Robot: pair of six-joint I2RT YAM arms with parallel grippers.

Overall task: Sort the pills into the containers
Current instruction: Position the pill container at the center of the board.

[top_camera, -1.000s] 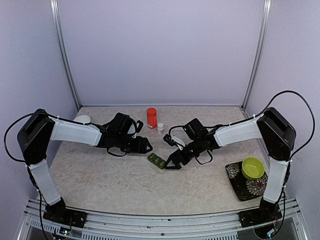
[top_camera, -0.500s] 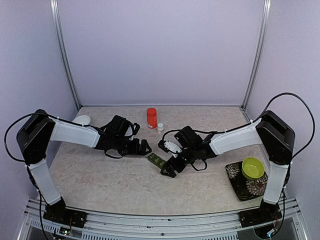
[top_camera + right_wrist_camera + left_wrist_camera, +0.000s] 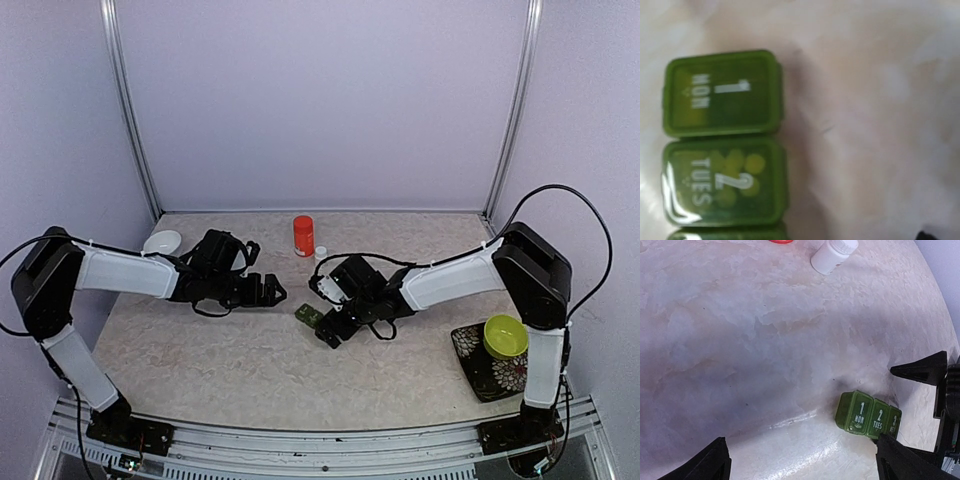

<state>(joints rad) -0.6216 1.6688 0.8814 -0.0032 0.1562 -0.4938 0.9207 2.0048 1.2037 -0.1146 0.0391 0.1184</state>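
Marbled table (image 3: 200, 360), left gripper (image 3: 271, 293) spread wide and empty, front-left of the red-orange bottle (image 3: 303, 235), right gripper (image 3: 327, 333) released, empty, front-right of it, dark green pill box (image 3: 308, 317), lids shut, straight in front of the bottle, white vial (image 3: 321, 254) just right of it.

A small dark green oblong pill box (image 3: 309, 317) is seen at the frame's centre, with the right gripper (image 3: 328, 336) at its lower-right end. The left gripper (image 3: 268, 292) is held apart, to its left. A red-orange cylindrical bottle (image 3: 303, 235) is stood above.
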